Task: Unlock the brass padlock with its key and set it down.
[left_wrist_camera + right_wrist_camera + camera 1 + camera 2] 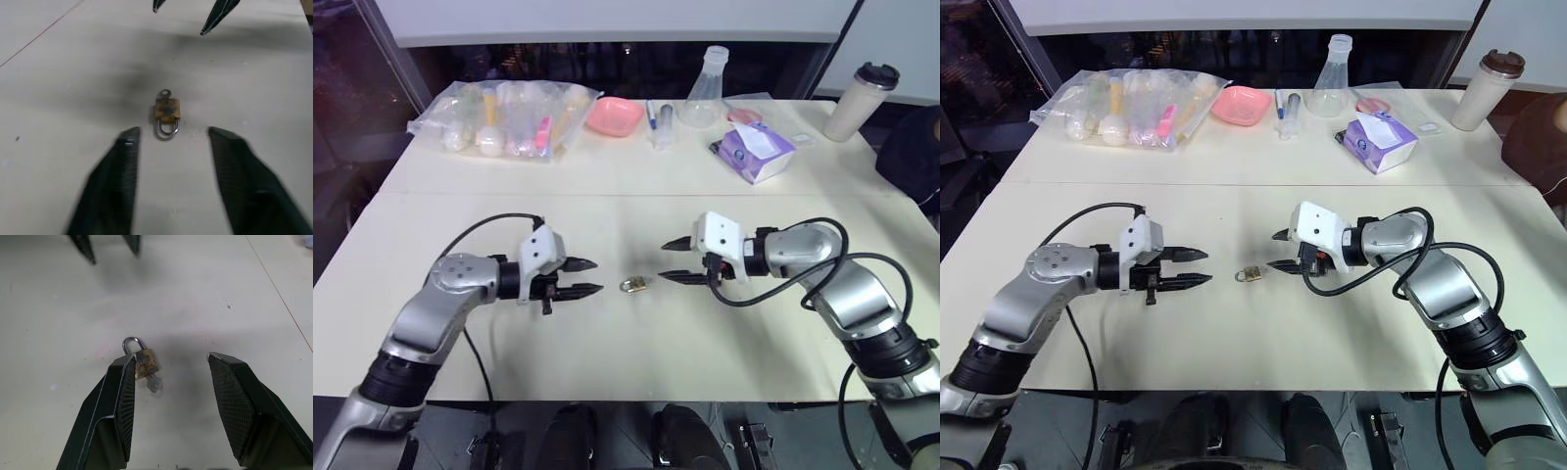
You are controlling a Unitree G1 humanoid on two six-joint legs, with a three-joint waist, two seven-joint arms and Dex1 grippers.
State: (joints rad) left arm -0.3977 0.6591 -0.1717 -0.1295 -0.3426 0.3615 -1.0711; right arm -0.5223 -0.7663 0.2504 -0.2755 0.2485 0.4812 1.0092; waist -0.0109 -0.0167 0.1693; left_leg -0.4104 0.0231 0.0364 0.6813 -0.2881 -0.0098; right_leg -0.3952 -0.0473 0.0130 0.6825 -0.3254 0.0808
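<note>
Two grippers of mine flank the brass padlock (pixel 634 285), which lies flat on the table (pixel 607 211) between them, touched by neither.

Head views: my left gripper (pixel 583 277) points in from the left, fingers parted, empty. My right gripper (pixel 677 260) points in from the right, also parted and empty, its tips nearer the lock. Clutter at the far edge, well apart: plastic bag (pixel 509 119), pink dish (pixel 614 116), flask (pixel 704 93), purple box (pixel 756 150), tumbler (pixel 862 101).

Left wrist view: padlock centred just ahead of my open fingers (pixel 122 176), shackle end toward me, key (pixel 166 93) sticking out of the far end. Shackle looks seated; can't tell if locked.

Right wrist view: padlock just beside one finger (pixel 120 401), key end nearest me, shackle away.

Handling guess: tiny, rigid, light, smooth metal, so likely to skid or twist out of a loose pinch. Best to clamp the brass body by its narrow side edges with the left, leaving the key head free for the right to pinch and turn.
</note>
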